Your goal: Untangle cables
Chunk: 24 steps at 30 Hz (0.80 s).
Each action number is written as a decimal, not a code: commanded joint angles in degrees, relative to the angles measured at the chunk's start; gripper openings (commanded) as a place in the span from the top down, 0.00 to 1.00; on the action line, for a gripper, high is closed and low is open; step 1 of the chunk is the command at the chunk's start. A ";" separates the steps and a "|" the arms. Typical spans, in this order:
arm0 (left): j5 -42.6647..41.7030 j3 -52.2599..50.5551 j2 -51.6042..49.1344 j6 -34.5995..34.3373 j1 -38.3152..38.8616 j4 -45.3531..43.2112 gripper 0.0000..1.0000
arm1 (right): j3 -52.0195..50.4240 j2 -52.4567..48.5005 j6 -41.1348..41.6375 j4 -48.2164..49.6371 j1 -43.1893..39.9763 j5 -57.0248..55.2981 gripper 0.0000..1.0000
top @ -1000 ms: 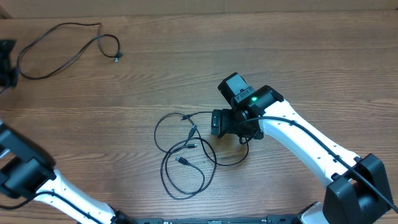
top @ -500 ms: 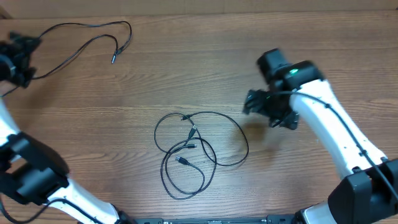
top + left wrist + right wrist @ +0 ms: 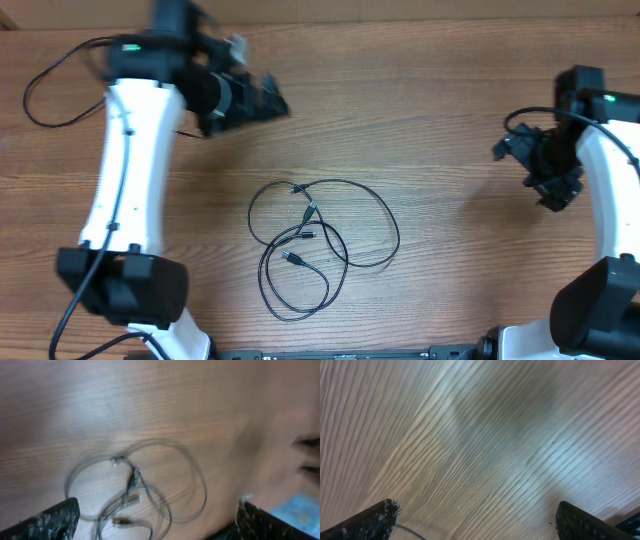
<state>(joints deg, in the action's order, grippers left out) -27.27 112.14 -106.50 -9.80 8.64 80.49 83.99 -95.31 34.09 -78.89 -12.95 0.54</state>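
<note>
A tangle of thin black cables (image 3: 310, 245) lies in loops at the table's middle, with small plugs showing inside it. It also shows, blurred, in the left wrist view (image 3: 135, 490). Another thin black cable (image 3: 27, 100) lies looped at the far left, partly behind my left arm. My left gripper (image 3: 272, 100) hovers at the back, up and left of the tangle, open and empty (image 3: 155, 522). My right gripper (image 3: 520, 165) is at the far right, well away from the tangle, open and empty (image 3: 475, 520). A short bit of thin cable (image 3: 405, 530) shows by its left finger.
The wooden table (image 3: 450, 260) has its far edge along the top of the overhead view. My left arm (image 3: 125, 190) crosses the left side of the table. My right arm (image 3: 610, 220) runs along the right edge.
My left arm has swung from the far left edge to the back centre, leaving the separate cable at the far left. My right gripper has drawn back from the tangle to the right edge.
</note>
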 commanded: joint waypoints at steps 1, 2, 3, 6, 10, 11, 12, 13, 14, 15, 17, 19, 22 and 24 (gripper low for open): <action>6.60 0.09 -2.91 2.54 8.35 2.38 0.01 | 1.60 -0.17 0.20 0.15 -3.63 -0.48 0.00; 7.28 0.09 -3.54 2.54 10.51 2.91 0.01 | 1.60 -0.17 0.20 0.15 -4.09 -0.48 0.00; 8.04 0.09 -4.42 2.45 12.70 3.34 0.00 | 1.60 -0.17 0.20 0.15 -4.55 -0.48 0.00; 8.22 0.09 -7.37 2.08 18.12 4.46 0.00 | 1.60 -0.17 0.20 0.22 -4.81 -0.48 0.00; 8.57 0.09 -11.76 2.08 23.54 4.85 0.00 | 1.60 -0.17 0.20 1.14 -4.81 -0.48 0.00; 8.57 0.09 -13.09 2.08 24.81 4.87 0.00 | 1.60 -0.17 0.20 1.40 -4.81 -0.48 0.00; 8.57 0.09 -14.14 2.14 25.86 5.09 0.00 | 1.60 -0.17 0.20 1.68 -4.81 -0.48 0.00; 8.57 0.09 -15.15 2.86 26.88 5.66 0.00 | 1.60 -0.17 0.20 2.08 -4.81 -0.48 0.00; 8.59 0.09 -16.06 4.35 27.91 6.36 0.00 | 1.60 -0.17 0.20 2.45 -4.81 -0.48 0.00; 8.61 0.09 -16.83 5.97 28.83 7.06 0.00 | 1.60 -0.17 0.20 2.73 -4.81 -0.48 0.00; 8.61 0.09 -18.36 9.49 30.93 8.41 0.00 | 1.60 -0.17 0.20 3.39 -4.81 -0.48 0.00; 8.57 0.09 -19.54 11.13 32.61 8.79 0.00 | 1.60 -0.17 0.20 4.09 -4.81 -0.50 0.00; 8.61 0.07 -20.61 13.57 35.34 8.81 0.00 | 1.60 -0.17 0.20 4.96 -4.81 -0.48 0.00; 8.63 0.07 -21.03 14.16 37.13 8.79 0.00 | 1.60 -0.17 0.20 5.40 -4.81 -0.48 0.00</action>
<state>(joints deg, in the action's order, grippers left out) -19.07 112.09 -126.58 0.08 43.31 88.99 84.01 -95.31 34.09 -74.04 -17.85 0.47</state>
